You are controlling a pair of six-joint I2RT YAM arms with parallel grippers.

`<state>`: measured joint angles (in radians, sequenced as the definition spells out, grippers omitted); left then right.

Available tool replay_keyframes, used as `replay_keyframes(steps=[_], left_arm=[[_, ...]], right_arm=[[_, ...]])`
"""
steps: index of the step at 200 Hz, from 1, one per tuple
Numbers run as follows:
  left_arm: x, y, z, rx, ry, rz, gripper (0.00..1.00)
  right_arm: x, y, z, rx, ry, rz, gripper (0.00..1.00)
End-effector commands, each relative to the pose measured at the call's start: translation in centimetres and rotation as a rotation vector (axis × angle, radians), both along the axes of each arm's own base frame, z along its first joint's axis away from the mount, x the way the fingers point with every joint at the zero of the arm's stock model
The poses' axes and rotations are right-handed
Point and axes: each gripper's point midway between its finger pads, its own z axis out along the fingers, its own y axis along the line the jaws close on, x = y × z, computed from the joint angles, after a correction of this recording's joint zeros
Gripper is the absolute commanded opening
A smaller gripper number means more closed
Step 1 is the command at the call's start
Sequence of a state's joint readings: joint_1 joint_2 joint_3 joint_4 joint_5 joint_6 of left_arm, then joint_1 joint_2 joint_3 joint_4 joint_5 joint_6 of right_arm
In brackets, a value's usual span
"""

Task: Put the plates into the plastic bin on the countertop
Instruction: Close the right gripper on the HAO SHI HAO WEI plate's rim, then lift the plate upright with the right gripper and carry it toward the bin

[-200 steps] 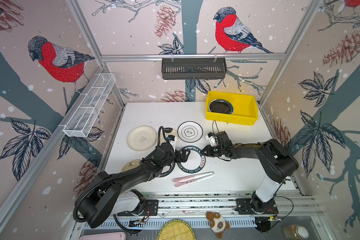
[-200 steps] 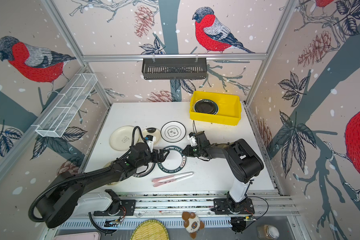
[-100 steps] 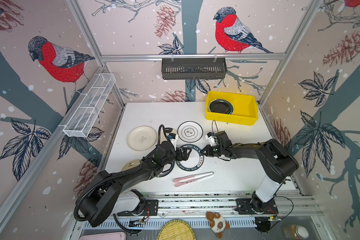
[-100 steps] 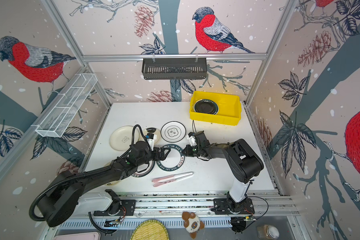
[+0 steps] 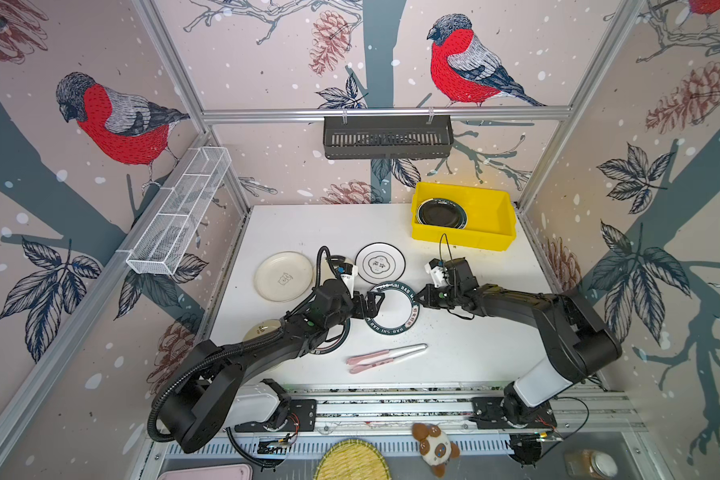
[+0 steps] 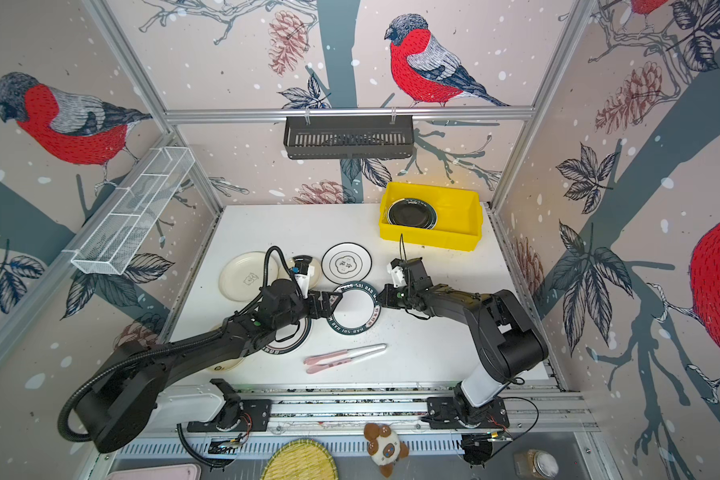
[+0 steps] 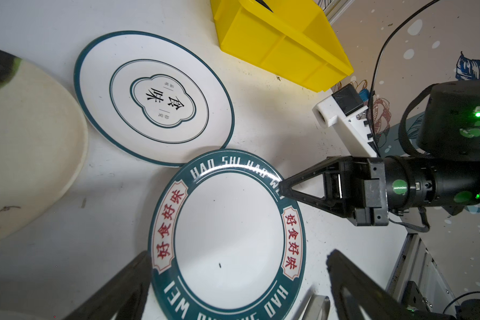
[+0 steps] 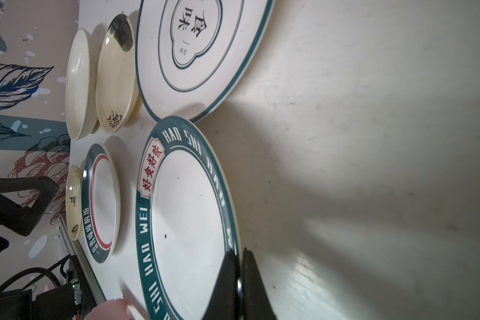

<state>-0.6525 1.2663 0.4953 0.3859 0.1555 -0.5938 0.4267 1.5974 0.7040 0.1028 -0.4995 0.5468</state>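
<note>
At the centre of both top views, just off the white countertop [image 5: 474, 345], hangs the green-rimmed plate [image 5: 393, 308], its right edge pinched by the right gripper [image 5: 419, 296] with fingers pressed together, while the left gripper [image 5: 375, 304] sits at its left edge, fingers spread wide. It looks stiff, glossy and breakable, light but apt to slip from so thin a pinch, and the rim is the only hold. Toward the yellow bin [image 5: 462, 239] at upper right, holding one black plate [image 5: 440, 213], the way looks clear; a white emblem plate [image 5: 380, 263] lies just above, almost touching, and pink utensils [image 5: 385, 355] lie below.
</note>
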Motion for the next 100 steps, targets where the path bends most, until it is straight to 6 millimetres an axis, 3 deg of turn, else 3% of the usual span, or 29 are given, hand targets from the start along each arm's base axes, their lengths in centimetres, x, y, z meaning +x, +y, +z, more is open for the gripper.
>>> replay_keyframes(steps=[1,46,100], left_arm=[[0.8,-0.4,1.5,-0.02,-0.062,-0.004,0.98],[1.4,-0.7,2.6,-0.02,-0.099,-0.001,0.98],[1.8,-0.8,3.3,-0.018,-0.133,-0.003,0.98]], right_arm=[[0.4,-1.3,0.6,-0.022,-0.019,-0.031,0.0],[2.5,-4.2,4.8,0.041,-0.097,-0.116,0.0],[6.2,-7.5,11.9,0.11,-0.255,-0.223,0.0]])
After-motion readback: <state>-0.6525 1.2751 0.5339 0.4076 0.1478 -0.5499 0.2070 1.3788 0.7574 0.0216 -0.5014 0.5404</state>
